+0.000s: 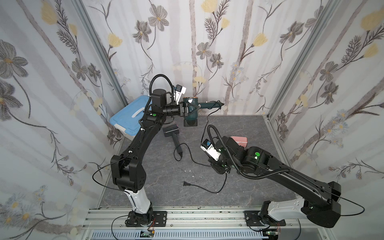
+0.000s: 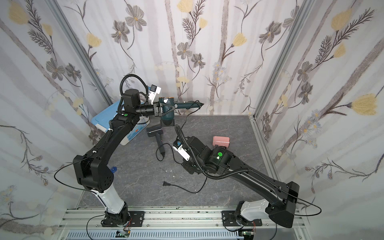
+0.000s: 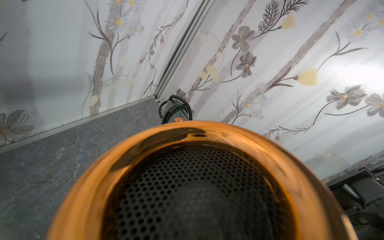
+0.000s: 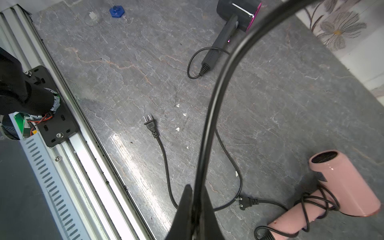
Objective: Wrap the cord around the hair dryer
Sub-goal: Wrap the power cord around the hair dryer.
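While the left gripper (image 1: 186, 110) clamps the teal hair dryer (image 1: 191, 118) by its barrel, holding it up off the tabletop (image 1: 158, 178) near the back wall, the handle points sideways with a loop of cord (image 4: 209, 116) around its far end. From there the cord drops to the right gripper (image 4: 194, 207), pinched tight on it low over the tabletop. The grey dryer's plug (image 4: 149, 124) lies flat nearby

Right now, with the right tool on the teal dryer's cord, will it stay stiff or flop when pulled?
Likely floppy: the cord sags in a loose curve between dryer and right tool.
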`<action>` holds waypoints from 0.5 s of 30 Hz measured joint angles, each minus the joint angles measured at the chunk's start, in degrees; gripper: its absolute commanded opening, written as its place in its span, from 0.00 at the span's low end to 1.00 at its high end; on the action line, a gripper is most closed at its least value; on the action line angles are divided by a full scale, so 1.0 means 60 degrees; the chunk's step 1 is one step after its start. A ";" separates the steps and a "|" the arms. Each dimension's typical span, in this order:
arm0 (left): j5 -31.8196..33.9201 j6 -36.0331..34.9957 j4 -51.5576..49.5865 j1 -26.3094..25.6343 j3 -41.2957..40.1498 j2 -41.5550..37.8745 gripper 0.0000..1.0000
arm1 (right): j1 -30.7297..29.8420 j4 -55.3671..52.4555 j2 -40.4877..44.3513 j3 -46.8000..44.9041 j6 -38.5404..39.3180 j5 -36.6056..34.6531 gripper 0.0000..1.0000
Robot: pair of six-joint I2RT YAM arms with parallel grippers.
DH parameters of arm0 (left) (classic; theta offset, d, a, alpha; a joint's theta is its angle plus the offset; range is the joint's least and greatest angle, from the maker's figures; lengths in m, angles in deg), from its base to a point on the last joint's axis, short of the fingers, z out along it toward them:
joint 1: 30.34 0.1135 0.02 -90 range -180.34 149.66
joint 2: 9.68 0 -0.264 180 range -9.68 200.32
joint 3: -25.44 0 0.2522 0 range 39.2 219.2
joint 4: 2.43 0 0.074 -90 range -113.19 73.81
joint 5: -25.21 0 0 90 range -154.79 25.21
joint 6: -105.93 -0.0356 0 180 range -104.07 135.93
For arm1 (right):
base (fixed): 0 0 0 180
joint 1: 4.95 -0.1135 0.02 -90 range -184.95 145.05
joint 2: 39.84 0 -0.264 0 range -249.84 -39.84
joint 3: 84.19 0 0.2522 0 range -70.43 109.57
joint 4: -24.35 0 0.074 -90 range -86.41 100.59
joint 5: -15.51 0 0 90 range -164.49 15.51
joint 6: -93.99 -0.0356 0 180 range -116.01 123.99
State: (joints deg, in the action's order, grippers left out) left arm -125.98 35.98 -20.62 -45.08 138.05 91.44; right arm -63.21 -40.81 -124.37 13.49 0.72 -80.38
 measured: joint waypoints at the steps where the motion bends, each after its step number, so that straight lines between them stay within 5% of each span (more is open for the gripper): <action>1: -0.0098 -0.0073 -0.0055 -0.0040 -0.0015 0.0025 0.00 | -0.0033 -0.0244 -0.0029 0.0342 0.0098 -0.0080 0.00; 6: -0.0670 -0.0714 -0.0765 -0.0572 -0.0025 0.0084 0.00 | 0.0146 -0.1242 -0.0299 0.2022 0.0885 -0.0925 0.00; 15: -0.1362 -0.2787 -0.3260 -0.1417 0.0131 0.0044 0.00 | 0.1945 -0.1945 -0.0954 0.5140 0.2619 -0.1632 0.00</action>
State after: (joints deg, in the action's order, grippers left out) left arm -134.16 19.26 -40.18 -53.58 138.83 91.70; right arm -51.54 -52.48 -130.09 44.33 16.44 -90.17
